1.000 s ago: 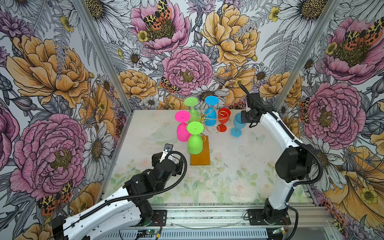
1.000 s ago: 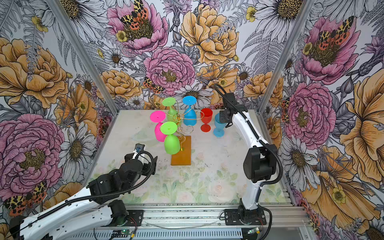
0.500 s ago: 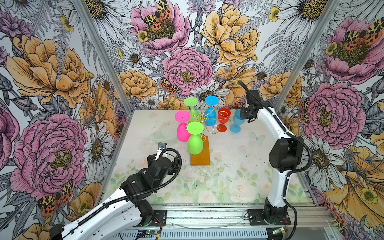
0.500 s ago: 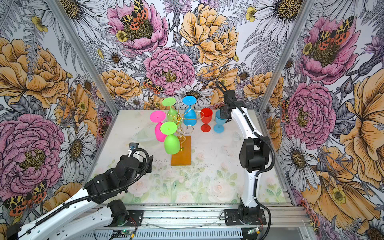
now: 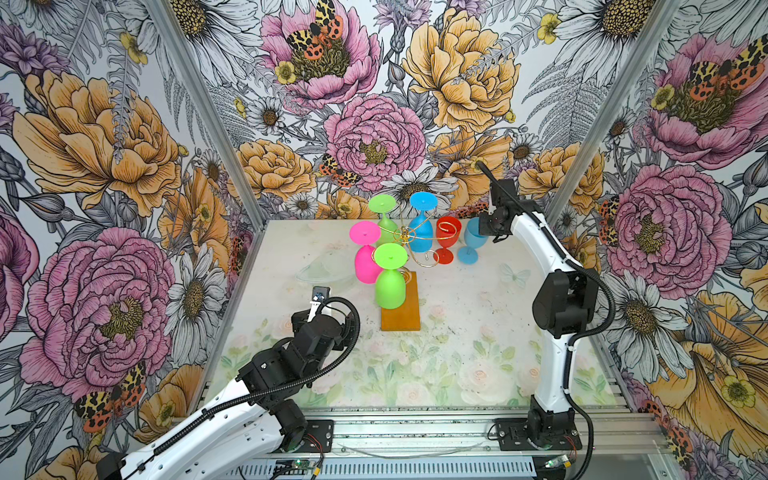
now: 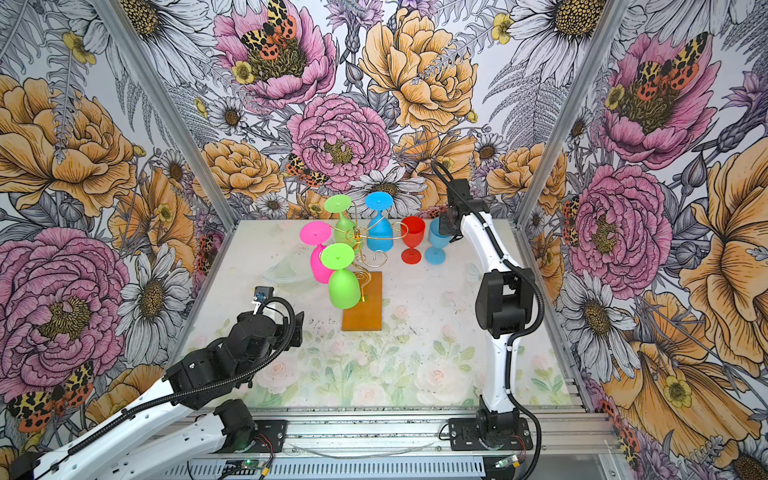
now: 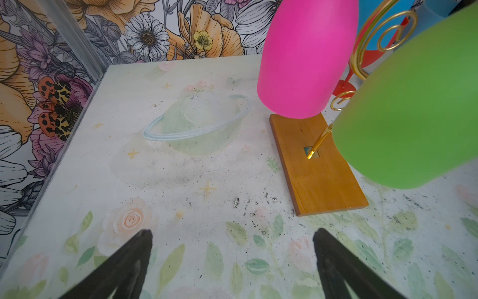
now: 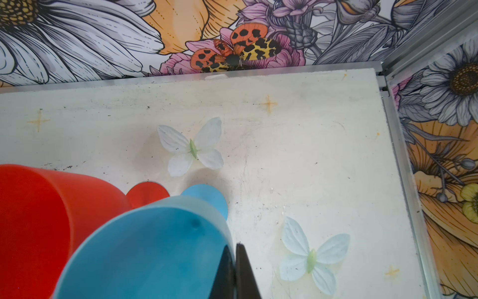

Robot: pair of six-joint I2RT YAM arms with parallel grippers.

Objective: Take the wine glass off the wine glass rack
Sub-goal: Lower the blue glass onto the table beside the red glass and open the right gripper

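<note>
wine glass rack (image 5: 401,307) on table (image 5: 478,353), inverted glasses (image 5: 390,286) hanging on it, two upright glasses (image 5: 448,239) right of it

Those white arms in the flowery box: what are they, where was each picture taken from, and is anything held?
They are two robot arms, each ending in a pincer. The two wide pictures come from two cameras overhead; the two close-ups from cameras on the wrists. On the table stands a gold wire rack on an orange base, with four coloured glasses hanging upside down. A red glass and a light blue glass stand upright beside it. The right pincer is shut on the light blue glass's rim; the left pincer is open and empty.
</note>
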